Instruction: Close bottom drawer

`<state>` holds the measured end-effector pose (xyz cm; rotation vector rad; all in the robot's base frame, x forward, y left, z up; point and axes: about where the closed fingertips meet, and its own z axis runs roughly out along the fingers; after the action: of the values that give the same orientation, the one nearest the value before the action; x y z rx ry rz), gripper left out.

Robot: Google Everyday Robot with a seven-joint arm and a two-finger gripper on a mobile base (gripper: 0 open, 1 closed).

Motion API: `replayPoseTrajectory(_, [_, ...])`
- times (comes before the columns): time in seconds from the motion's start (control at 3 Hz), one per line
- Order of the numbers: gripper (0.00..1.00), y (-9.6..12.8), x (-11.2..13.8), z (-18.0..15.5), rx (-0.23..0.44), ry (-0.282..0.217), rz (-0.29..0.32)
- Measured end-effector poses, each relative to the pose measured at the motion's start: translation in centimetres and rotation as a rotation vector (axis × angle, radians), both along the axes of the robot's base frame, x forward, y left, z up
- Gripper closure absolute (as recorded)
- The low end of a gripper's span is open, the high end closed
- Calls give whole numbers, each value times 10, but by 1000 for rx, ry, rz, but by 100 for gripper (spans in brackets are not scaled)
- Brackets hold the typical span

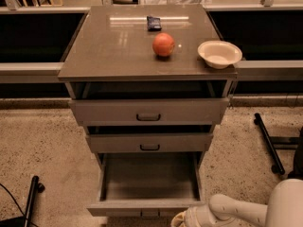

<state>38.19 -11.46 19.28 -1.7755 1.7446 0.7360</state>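
Observation:
The bottom drawer (147, 207) of the grey cabinet is pulled far out, its inside empty. Its narrow front panel faces me with a small dark handle (150, 214) at the centre. The middle drawer (149, 142) and the top drawer (148, 111) above it each stand a little way out. My gripper (180, 219) is at the bottom edge of the view, just below the bottom drawer's front panel and close to its right corner. The white arm (236, 211) reaches in from the lower right. Most of the gripper is cut off by the frame edge.
On the cabinet top (109, 51) lie an orange fruit (164, 44), a white bowl (219, 54) at the right edge and a small dark packet (153, 22) at the back. A black stand leg (268, 143) lies on the floor to the right, another (31, 200) at lower left.

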Motion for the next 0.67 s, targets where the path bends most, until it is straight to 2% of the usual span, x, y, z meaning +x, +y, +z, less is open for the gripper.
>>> replayPoseTrajectory(0.33, [100, 7, -2, -23, -16, 24, -48])
replayPoseTrajectory(0.67, [100, 5, 1, -40, -15, 27, -108])
